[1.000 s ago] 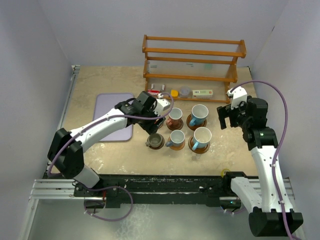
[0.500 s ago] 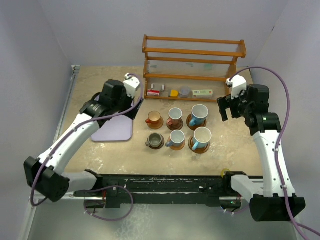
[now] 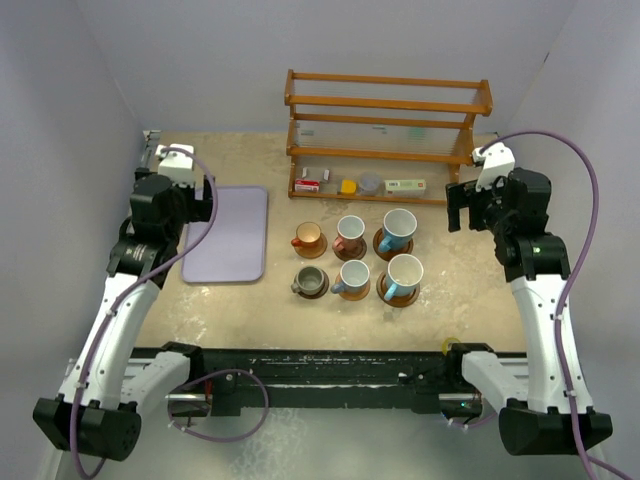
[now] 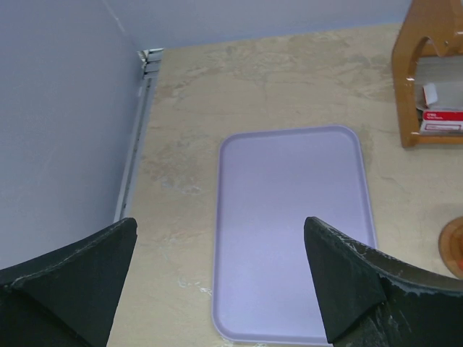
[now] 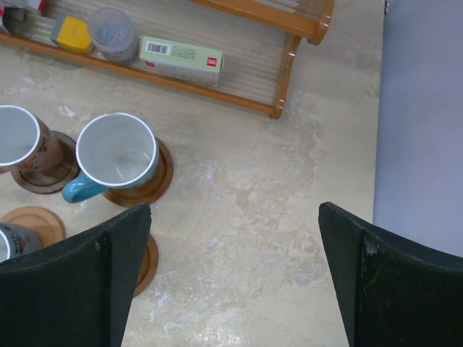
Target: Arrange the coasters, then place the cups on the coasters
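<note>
i'm drawing the left gripper (image 4: 219,242) back over the tray (image 3: 228,240), jaws spread, empty; the orange cup (image 3: 308,236) is standing released (all cups (image 3: 404,268) seem seated on coasters (image 5: 160,177)); right gripper (image 5: 233,217) idling open

tray (image 3: 227,235) lavender | rack (image 3: 388,104) orange-brown | large cups (image 3: 399,229) light blue

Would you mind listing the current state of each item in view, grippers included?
left gripper: open, empty.
right gripper: open, empty.
coasters: flat, each under a cup.
orange cup: upright on its coaster.
reddish cup: upright on its coaster.
far light blue cup: upright on its coaster.
olive-grey cup: upright on its coaster.
medium blue cup: upright on its coaster.
near light blue cup: upright on its coaster.
lavender tray: flat, nothing on it.
</note>
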You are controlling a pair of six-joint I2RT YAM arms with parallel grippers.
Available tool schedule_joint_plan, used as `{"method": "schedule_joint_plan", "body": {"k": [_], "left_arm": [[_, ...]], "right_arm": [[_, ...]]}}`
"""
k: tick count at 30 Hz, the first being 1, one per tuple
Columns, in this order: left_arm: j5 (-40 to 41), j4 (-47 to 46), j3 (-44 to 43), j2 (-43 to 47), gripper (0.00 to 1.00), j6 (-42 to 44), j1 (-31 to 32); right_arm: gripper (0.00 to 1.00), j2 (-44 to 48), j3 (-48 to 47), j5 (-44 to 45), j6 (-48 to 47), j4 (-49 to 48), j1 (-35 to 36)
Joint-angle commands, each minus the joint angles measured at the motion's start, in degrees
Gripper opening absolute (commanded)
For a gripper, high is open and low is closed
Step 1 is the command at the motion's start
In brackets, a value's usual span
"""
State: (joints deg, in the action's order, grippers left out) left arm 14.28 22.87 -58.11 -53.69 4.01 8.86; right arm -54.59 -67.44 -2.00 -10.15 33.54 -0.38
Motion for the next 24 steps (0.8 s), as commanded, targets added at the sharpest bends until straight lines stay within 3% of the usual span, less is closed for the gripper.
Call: {"method": "schedule_joint_plan", "body": {"k": [1,7,11,24], "left_arm": [[1.8,-11.99,4.46,3.83,0.93,0.1,-2.09],[-0.57,-18.67,11.17,6.39,0.94,-0.94,-4.53],[-4.69,-18.09,13.21,8.53,0.94,-2.44,-4.99],[-5.71,-17.15,15.17,14.52,0.96,0.8,-5.0]], "right_arm": [[1.0,-0.15,2.64,3.56,5.07,-4.28,0.03],[1.0,-1.9,4.8,7.51,4.15,-6.6,0.02],[1.0,0.93,8.06,9.11,3.84,-8.67,0.03],[1.0,11.21,12.88,9.81,0.92,-10.3,0.03]]}}
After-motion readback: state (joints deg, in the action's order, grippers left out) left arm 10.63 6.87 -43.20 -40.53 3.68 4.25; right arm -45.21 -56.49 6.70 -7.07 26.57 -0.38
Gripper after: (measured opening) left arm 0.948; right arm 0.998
